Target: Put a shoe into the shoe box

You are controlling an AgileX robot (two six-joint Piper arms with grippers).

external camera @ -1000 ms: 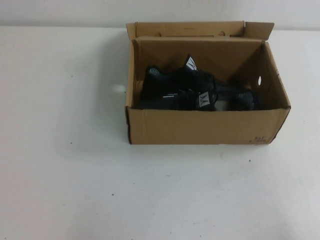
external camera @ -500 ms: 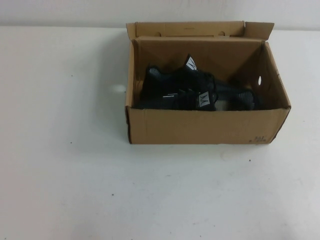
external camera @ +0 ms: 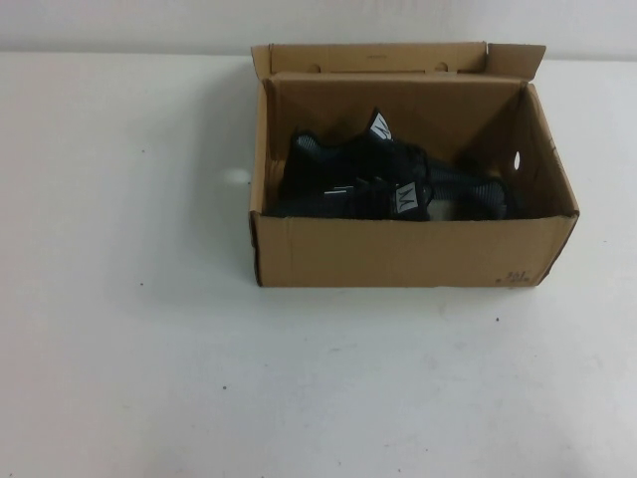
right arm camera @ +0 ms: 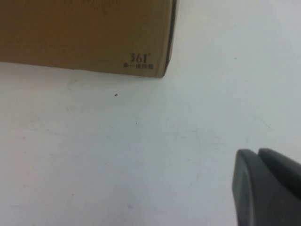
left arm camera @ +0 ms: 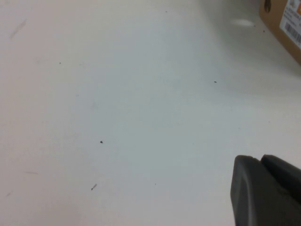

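The brown cardboard shoe box (external camera: 398, 254) stands open at the table's middle back, lid flap up behind it. Two black sneakers lie inside: the near shoe (external camera: 358, 199) with a white tongue logo, and the far shoe (external camera: 398, 159) behind it. Neither arm shows in the high view. My left gripper (left arm camera: 260, 159) is shut and empty over bare table, with a corner of the box (left arm camera: 282, 23) far off. My right gripper (right arm camera: 257, 152) is shut and empty over bare table, a short way from the box's front corner (right arm camera: 141, 47) with its dark print.
The white table (external camera: 149, 349) spreads wide to the left of and in front of the box. A round finger hole (external camera: 517, 159) shows in the box's right end wall.
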